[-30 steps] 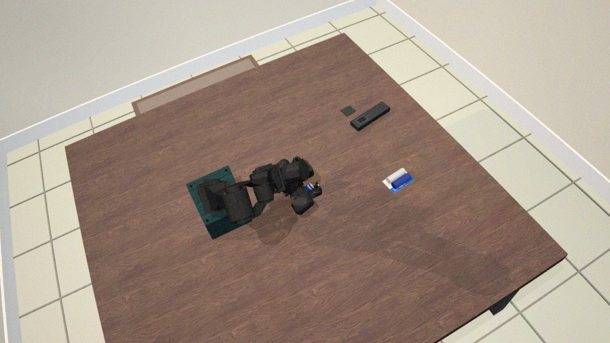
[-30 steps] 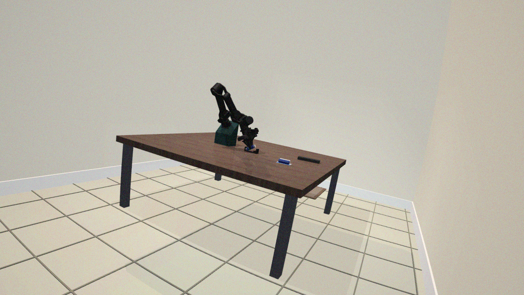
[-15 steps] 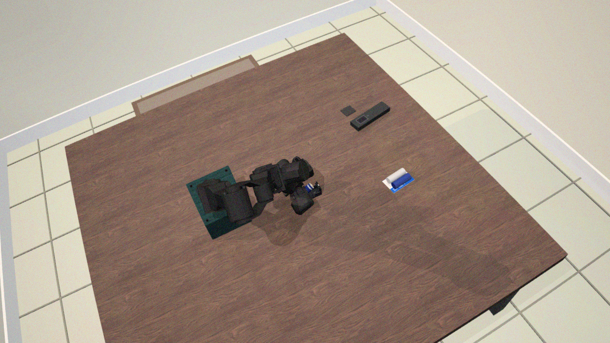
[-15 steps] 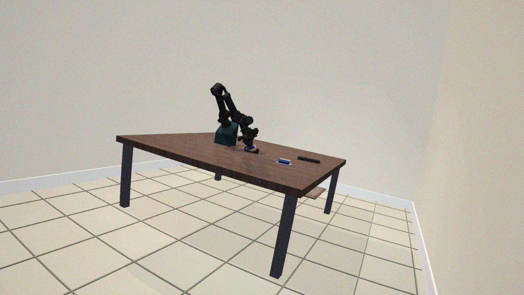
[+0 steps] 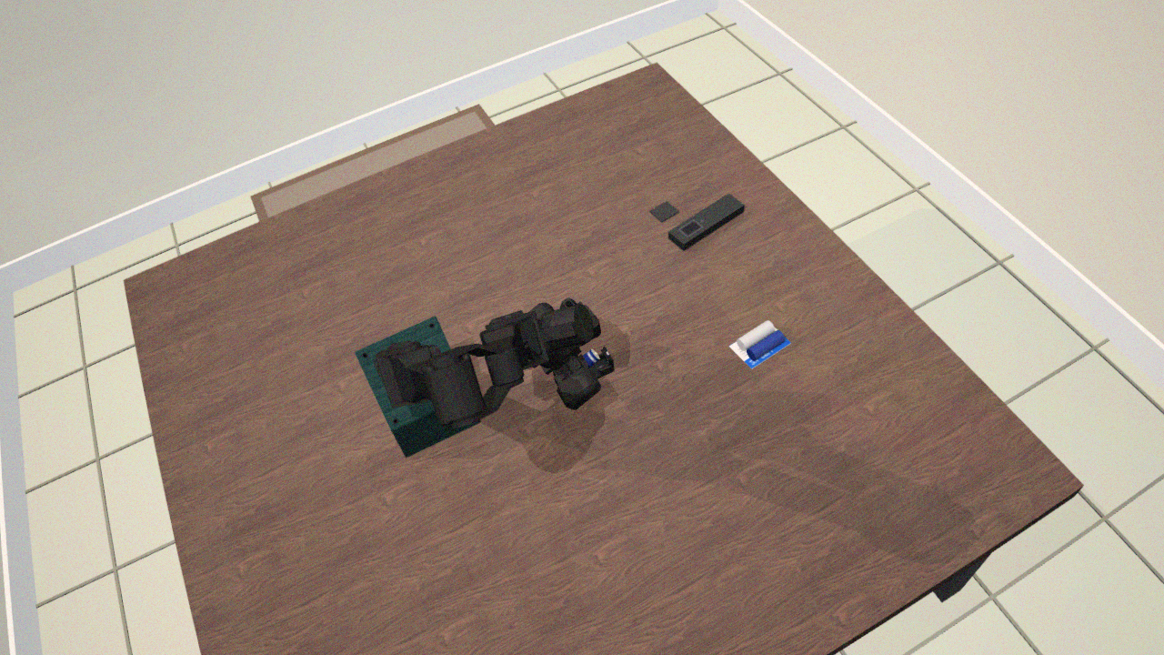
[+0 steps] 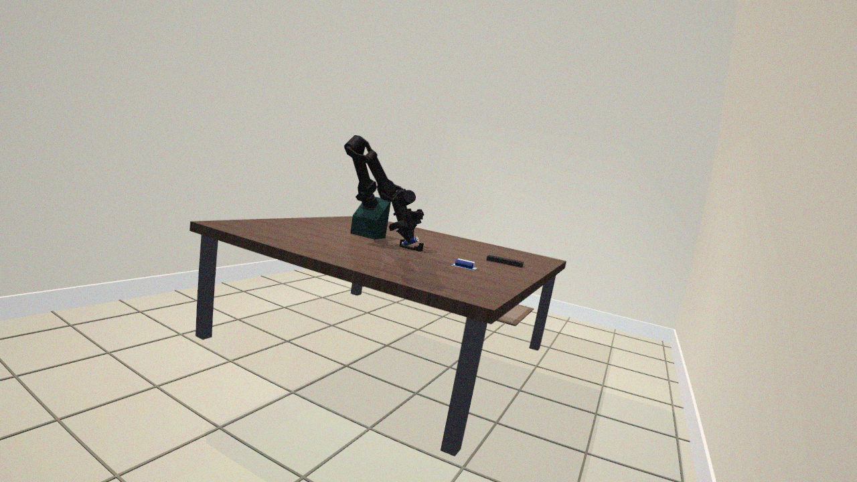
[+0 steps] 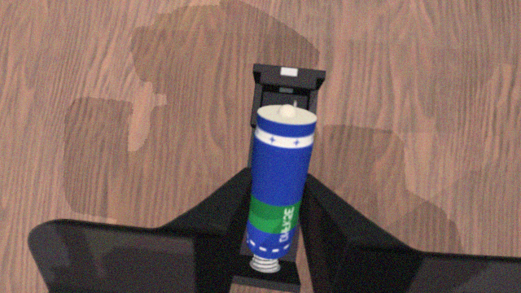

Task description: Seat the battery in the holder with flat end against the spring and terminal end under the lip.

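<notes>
A blue battery point(image 7: 278, 171) point(image 5: 590, 357) point(image 6: 410, 241) with a green band is held tilted over the black holder point(image 7: 290, 78) point(image 5: 605, 366) point(image 6: 419, 247). In the wrist view its flat end is low, at the coil spring point(image 7: 265, 264). Its terminal end is raised toward the camera, short of the lip and not under it. The battery runs along the holder's length. My gripper point(image 7: 275, 179) is shut on the battery, with a finger on each side of it. The fingers hide the middle of the holder's walls. Whether the flat end presses the spring is hard to tell.
A pack point(image 5: 759, 343) point(image 6: 464, 264) with a white and a blue cylinder lies beyond the holder. A long black remote-like object point(image 5: 706, 221) point(image 6: 505, 261) lies farther off, beside a small dark square piece point(image 5: 664, 211). The arm stands on a green base point(image 5: 416, 436) point(image 6: 368, 226).
</notes>
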`<state>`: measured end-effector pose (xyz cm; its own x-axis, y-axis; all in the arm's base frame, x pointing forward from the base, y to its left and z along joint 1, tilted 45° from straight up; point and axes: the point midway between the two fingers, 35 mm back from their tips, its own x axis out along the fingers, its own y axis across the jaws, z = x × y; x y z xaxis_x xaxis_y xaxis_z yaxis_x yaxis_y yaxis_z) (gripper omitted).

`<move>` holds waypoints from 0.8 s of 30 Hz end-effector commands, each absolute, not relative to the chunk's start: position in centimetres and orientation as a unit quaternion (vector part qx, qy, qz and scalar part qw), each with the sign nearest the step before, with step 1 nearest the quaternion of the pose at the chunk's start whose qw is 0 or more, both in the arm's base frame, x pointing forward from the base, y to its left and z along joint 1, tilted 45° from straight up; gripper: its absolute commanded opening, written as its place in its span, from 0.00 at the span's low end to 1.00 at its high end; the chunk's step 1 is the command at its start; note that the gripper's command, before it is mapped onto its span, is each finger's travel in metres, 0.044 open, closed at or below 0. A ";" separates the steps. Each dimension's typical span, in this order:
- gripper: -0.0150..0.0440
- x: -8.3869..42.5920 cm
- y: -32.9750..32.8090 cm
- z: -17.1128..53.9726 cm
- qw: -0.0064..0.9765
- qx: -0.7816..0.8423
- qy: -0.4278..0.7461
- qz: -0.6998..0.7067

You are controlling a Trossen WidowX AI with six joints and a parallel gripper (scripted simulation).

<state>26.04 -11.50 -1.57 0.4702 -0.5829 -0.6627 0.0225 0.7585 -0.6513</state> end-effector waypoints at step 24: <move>0.38 26.6 -11.3 -2.6 0.781 -0.270 0.530 -0.190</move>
